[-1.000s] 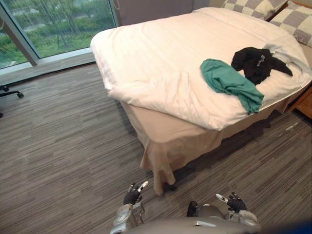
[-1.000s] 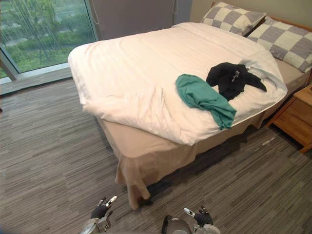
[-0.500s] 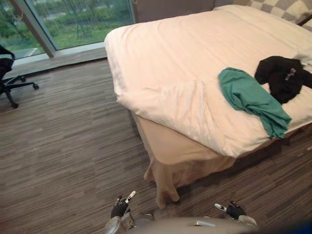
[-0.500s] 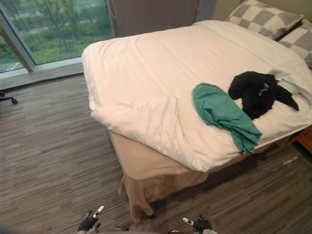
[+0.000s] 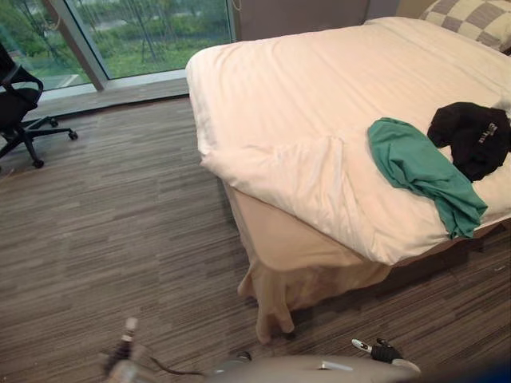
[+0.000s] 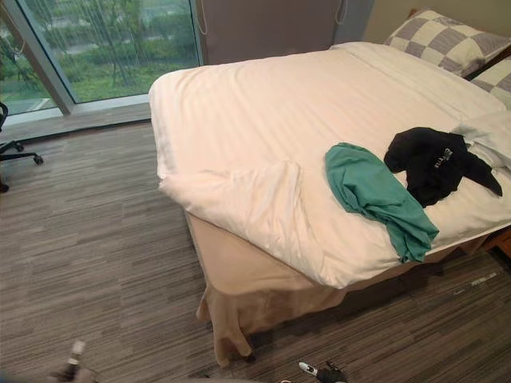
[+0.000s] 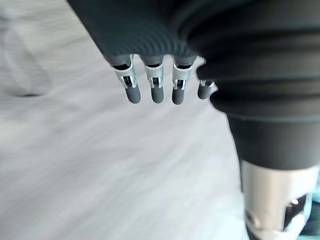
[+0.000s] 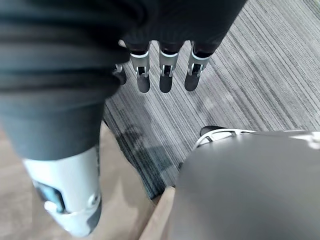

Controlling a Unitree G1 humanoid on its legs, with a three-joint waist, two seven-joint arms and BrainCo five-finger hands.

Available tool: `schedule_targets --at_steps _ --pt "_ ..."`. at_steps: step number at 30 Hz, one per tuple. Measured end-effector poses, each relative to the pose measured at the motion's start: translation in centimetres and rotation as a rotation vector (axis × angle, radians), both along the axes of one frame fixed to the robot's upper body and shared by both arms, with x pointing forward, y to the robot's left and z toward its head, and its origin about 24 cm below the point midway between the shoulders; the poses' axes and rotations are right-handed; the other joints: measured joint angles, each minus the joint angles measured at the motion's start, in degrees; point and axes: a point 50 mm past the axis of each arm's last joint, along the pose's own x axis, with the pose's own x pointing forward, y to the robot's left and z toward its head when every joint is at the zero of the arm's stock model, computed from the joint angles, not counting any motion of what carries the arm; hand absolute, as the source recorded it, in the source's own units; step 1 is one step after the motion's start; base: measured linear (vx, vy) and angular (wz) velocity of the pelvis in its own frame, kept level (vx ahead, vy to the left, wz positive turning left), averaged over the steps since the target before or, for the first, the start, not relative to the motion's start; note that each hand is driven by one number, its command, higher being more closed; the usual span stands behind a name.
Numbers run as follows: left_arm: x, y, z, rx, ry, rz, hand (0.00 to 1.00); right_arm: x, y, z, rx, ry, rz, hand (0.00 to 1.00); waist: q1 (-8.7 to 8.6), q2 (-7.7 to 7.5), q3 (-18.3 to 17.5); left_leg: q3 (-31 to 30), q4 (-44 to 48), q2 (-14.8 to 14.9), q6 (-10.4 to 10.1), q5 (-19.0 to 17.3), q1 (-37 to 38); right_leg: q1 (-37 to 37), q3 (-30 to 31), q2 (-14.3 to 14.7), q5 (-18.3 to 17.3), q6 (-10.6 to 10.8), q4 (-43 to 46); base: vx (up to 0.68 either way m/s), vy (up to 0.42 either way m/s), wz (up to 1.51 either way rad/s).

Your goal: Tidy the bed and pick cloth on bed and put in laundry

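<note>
Left hand (image 7: pixel 156 91) and right hand (image 8: pixel 166 80) hang low, fingers released and empty — green cloth (image 6: pixel 374 191) and black garment (image 6: pixel 431 163) on the bed (image 6: pixel 239 112) seem beyond reach.

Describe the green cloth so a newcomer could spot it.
Start at the large bed with the white duvet. Two crumpled garments lie near its side edge. The teal-green cloth is the one farther from the checked pillows, beside the black garment.

Both head eyes look down at the bed (image 5: pixel 303 88) (wrist views face floor (image 8: pixel 250 75)).
</note>
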Motion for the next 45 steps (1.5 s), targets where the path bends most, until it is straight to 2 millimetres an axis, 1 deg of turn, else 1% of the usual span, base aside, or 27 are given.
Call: schedule_targets --at_steps 2,3,4,5,6,7,8,9,10,11,13,16,17,18,19,20,22,24,26,28,30,34,37,39,42,44,45 --pt "3.6 2.9 6.2 0.249 -0.091 -0.083 0.00 -0.3 -0.1 0.1 0.013 -0.014 -0.022 0.00 0.17 0.03 -0.11 1.03 -0.03 -0.01 0.22 -0.29 -0.02 -0.02 -0.16 -0.21 -0.13 0.34 -0.35 -0.16 0.037 0.10" --pt "5.1 3.4 8.4 0.320 -0.130 -0.115 0.00 -0.5 -0.3 0.2 0.011 -0.018 -0.027 0.00 0.14 0.22 -0.22 2.06 -0.04 0.07 0.22 -0.29 -0.09 -0.04 -0.15 -0.31 -0.09 0.41 -0.62 -0.11 0.035 0.10" --pt "5.5 3.5 8.9 0.338 -0.139 -0.126 0.00 -0.5 -0.3 0.2 0.010 -0.019 -0.027 0.00 0.12 0.29 -0.27 2.16 -0.04 0.06 0.22 -0.29 -0.12 -0.04 -0.14 -0.32 -0.04 0.48 -0.75 -0.07 0.039 -0.01" --pt "7.8 3.5 12.0 0.445 -0.188 -0.193 0.00 -0.6 -0.6 0.3 0.003 -0.023 -0.031 0.00 0.02 0.82 -0.59 3.34 -0.05 0.06 0.22 -0.29 -0.35 -0.03 0.16 -0.33 0.28 1.01 -1.76 -0.05 0.058 -0.09" --pt "9.7 3.1 14.0 0.516 -0.209 -0.270 0.00 -0.7 -0.7 0.3 0.000 -0.027 -0.035 0.00 -0.02 1.34 -0.88 3.71 -0.05 0.02 0.22 -0.29 -0.62 -0.06 0.43 -0.31 0.48 1.32 -2.44 -0.03 0.060 -0.11" --pt "10.5 2.7 14.7 0.550 -0.215 -0.307 0.00 -0.8 -0.7 0.3 -0.001 -0.029 -0.038 0.00 -0.08 1.49 -0.99 3.86 -0.05 -0.02 0.22 -0.29 -0.72 -0.16 0.72 -0.30 0.53 1.39 -2.60 0.01 0.058 -0.15" --pt "12.2 1.6 15.9 0.633 -0.206 -0.407 0.00 -0.9 -0.7 0.3 0.003 -0.027 -0.053 0.00 -0.23 1.85 -1.36 4.69 -0.05 -0.06 0.22 -0.29 -0.91 -0.53 1.72 -0.25 0.68 1.56 -2.91 0.05 0.044 -0.21" --pt "13.4 0.4 16.3 0.712 -0.185 -0.490 0.00 -1.0 -0.6 0.3 0.005 -0.022 -0.056 0.00 -0.35 2.22 -1.63 5.07 -0.04 -0.15 0.23 -0.29 -0.96 -0.55 2.30 -0.27 0.90 1.63 -3.17 0.08 0.043 -0.24" --pt "13.8 -0.1 16.4 0.746 -0.172 -0.528 0.00 -0.9 -0.6 0.3 0.006 -0.023 -0.058 0.00 -0.42 2.26 -1.69 5.17 -0.04 -0.25 0.23 -0.29 -0.93 -0.56 3.06 -0.27 1.31 1.72 -3.17 0.11 0.039 -0.23" --pt "14.2 -1.0 16.4 0.819 -0.155 -0.587 0.00 -1.0 -0.6 0.3 0.005 -0.021 -0.061 0.00 -1.11 2.23 -1.68 5.47 -0.04 -0.40 0.35 -0.38 -0.78 -0.62 3.91 -0.24 2.24 1.33 -3.13 0.14 0.030 -0.24" --pt "14.7 -2.2 16.9 0.920 -0.165 -0.681 0.00 -1.0 -0.5 0.3 0.006 -0.021 -0.070 0.00 -1.53 1.74 -1.89 6.73 0.00 -0.27 0.25 -0.37 -0.25 -0.64 5.02 -0.02 2.63 1.07 -3.32 0.16 0.016 -0.29" --pt "16.2 -6.1 18.4 1.098 -0.206 -0.897 0.00 -2.0 -0.6 0.1 0.006 -0.004 -0.116 0.00 -1.46 1.50 -2.06 8.15 0.36 -0.60 0.16 -0.37 0.40 -0.70 6.42 0.15 2.62 0.86 -3.36 0.19 0.013 -0.16" --pt "16.7 -7.9 18.8 1.165 -0.213 -0.972 0.00 -2.4 -0.7 0.1 -0.001 0.005 -0.132 0.00 -1.60 1.59 -2.09 8.20 0.37 -0.71 0.15 -0.36 0.55 -0.65 6.58 0.27 2.63 0.84 -3.35 0.14 0.004 -0.07" --pt "17.0 -8.5 19.0 1.193 -0.207 -0.998 0.00 -2.3 -0.8 0.1 -0.003 0.003 -0.138 0.00 -1.63 1.65 -2.13 8.23 0.37 -0.72 0.15 -0.36 0.66 -0.61 6.76 0.27 2.63 0.83 -3.34 0.18 -0.004 -0.12" --pt "17.8 -10.1 19.2 1.270 -0.172 -1.057 0.00 -2.1 -0.9 0.2 -0.013 0.001 -0.139 0.00 -1.67 1.75 -2.18 8.61 0.37 -0.73 0.14 -0.36 1.12 -0.40 7.46 0.25 2.65 0.80 -3.30 0.13 0.000 -0.20" --pt "18.5 -11.0 19.3 1.316 -0.131 -1.083 0.00 -1.6 -0.9 0.2 -0.017 -0.006 -0.128 0.00 -1.85 1.85 -2.20 9.72 0.37 -0.74 0.14 -0.36 1.48 -0.39 8.04 0.23 2.67 0.78 -3.27 0.12 0.004 -0.24" --pt "19.2 -11.8 19.1 1.352 -0.077 -1.097 0.00 -1.1 -0.8 0.2 -0.018 -0.015 -0.120 0.00 -2.29 2.02 -2.19 10.49 0.37 -0.76 0.14 -0.37 1.87 -0.41 8.65 0.02 2.68 0.75 -3.24 0.08 -0.010 -0.27" --pt "19.7 -12.5 19.0 1.386 -0.035 -1.094 0.00 -1.0 -0.8 0.2 -0.017 -0.012 -0.119 0.00 -2.89 2.16 -2.15 11.33 0.37 -0.81 0.14 -0.37 1.91 -0.73 9.47 -0.14 2.69 0.74 -3.20 0.05 -0.014 -0.20" --pt "20.8 -13.3 18.7 1.414 0.024 -1.081 0.00 -0.2 -0.8 0.3 -0.022 -0.018 -0.115 0.00 -3.75 2.89 -1.65 11.80 0.37 -0.70 0.14 -0.37 0.58 -2.96 9.92 -0.17 2.76 0.63 -2.08 0.01 -0.019 -0.13" --pt "21.7 -14.0 18.6 1.439 0.061 -1.065 0.00 0.5 -1.1 0.5 -0.032 -0.030 -0.113 0.00 -3.93 3.39 -1.19 12.51 0.37 -0.56 0.15 -0.37 -1.01 -5.17 10.30 -0.15 2.98 0.30 -1.28 -0.05 0.003 -0.15" --pt "23.2 -14.4 19.1 1.517 0.158 -1.019 0.00 2.7 -0.9 0.9 -0.024 -0.078 -0.116 0.00 -4.86 3.53 1.24 12.84 0.37 -0.56 0.16 -0.36 -3.54 -8.32 10.79 -0.32 3.12 0.29 -0.68 -0.12 -0.003 -0.14" --pt "24.4 -14.2 20.2 1.586 0.264 -0.919 0.00 4.9 -0.8 1.4 -0.016 -0.138 -0.128 0.00 -6.52 4.11 4.49 12.97 0.39 -0.77 0.73 0.07 -6.57 -11.85 11.12 -0.25 4.40 0.37 -0.48 -0.12 -0.003 -0.09" --pt "25.4 -14.4 22.5 1.626 0.259 -0.816 0.00 6.1 -0.7 1.8 -0.028 -0.179 -0.114 0.00 -7.19 4.55 6.72 12.92 0.39 -0.86 1.05 0.75 -9.42 -14.94 12.62 -0.29 4.81 0.37 -0.44 -0.13 -0.016 -0.05" --pt "26.0 -15.0 25.0 1.658 0.206 -0.738 0.00 8.0 -0.5 2.4 -0.031 -0.234 -0.099 0.00 -7.93 4.65 9.88 12.95 0.39 -0.91 1.41 1.62 -10.86 -16.58 13.03 -0.27 5.61 0.29 -0.33 -0.11 -0.015 -0.05" --pt "26.3 -15.4 26.5 1.672 0.179 -0.692 0.00 9.5 0.1 3.0 -0.033 -0.281 -0.065 0.00 -8.24 4.76 10.16 13.36 0.39 -0.95 1.43 2.57 -13.70 -19.81 13.97 -0.20 6.47 0.05 -0.14 -0.07 -0.009 -0.14" --pt "26.7 -16.2 28.6 1.702 0.137 -0.627 0.00 11.6 0.5 3.9 -0.022 -0.351 -0.056 0.00 -8.65 4.83 13.53 14.00 0.39 -1.15 1.34 3.82 -14.45 -20.91 14.40 -0.13 7.05 -0.25 0.08 -0.08 -0.017 -0.10" --pt "26.7 -16.2 28.8 1.704 0.132 -0.616 0.00 11.9 0.5 4.0 -0.022 -0.361 -0.051 0.00 -8.79 4.87 13.86 14.09 0.39 -1.13 1.34 3.95 -14.69 -21.25 14.47 -0.15 7.07 -0.27 0.26 -0.08 -0.023 -0.08"
